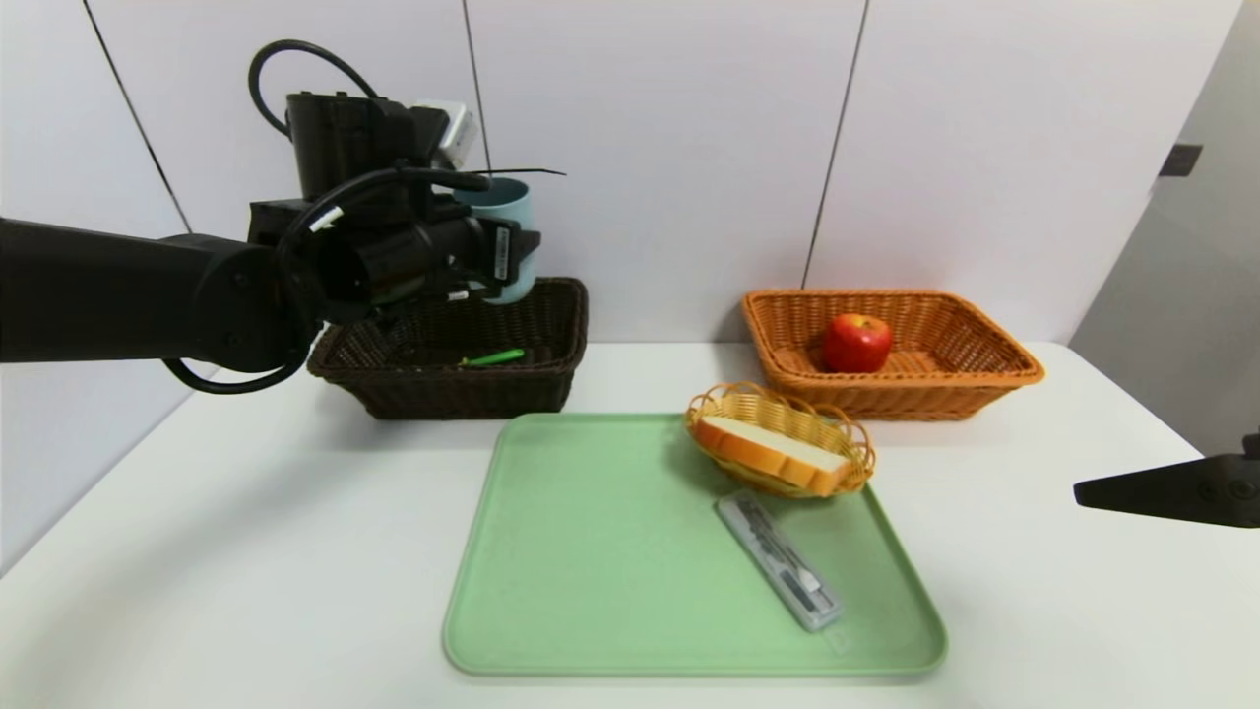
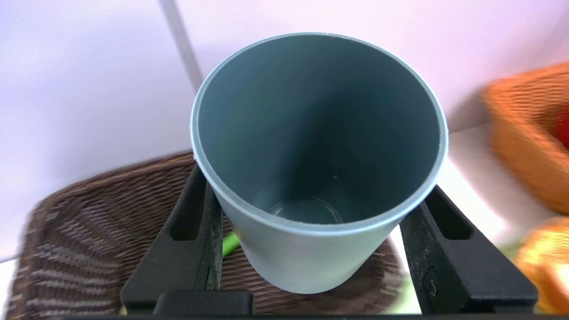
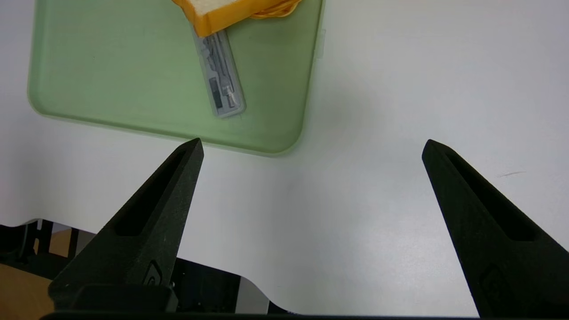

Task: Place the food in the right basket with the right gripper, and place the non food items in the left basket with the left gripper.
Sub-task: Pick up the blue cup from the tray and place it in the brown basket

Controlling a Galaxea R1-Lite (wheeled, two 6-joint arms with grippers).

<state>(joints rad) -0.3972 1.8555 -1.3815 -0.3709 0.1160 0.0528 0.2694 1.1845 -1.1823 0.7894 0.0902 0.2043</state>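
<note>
Your cup [image 2: 318, 169] is clamped upright in the left pincer [image 2: 318, 249], one finger on each side of its lower wall, held in the air over the dark basket [image 1: 448, 369] at the back left of the surface [image 1: 246, 551]. A green pen [image 1: 492, 357] already lies in that basket. If you let go from this height, the cup could bounce, tip over the low rim or knock the pen about, so bring it down first. The grip sits low on a smooth, tapered wall, so a jerk could make it slip. Your right pincer [image 3: 311, 151] hangs released and empty over the bare surface near the tray [image 1: 591, 551], well apart from everything. On the tray remain bread [image 1: 773, 453] in a small wicker dish [image 1: 783, 414] and a clear case [image 1: 778, 576]; an apple [image 1: 857, 342] sits in the orange basket [image 1: 975, 369].
</note>
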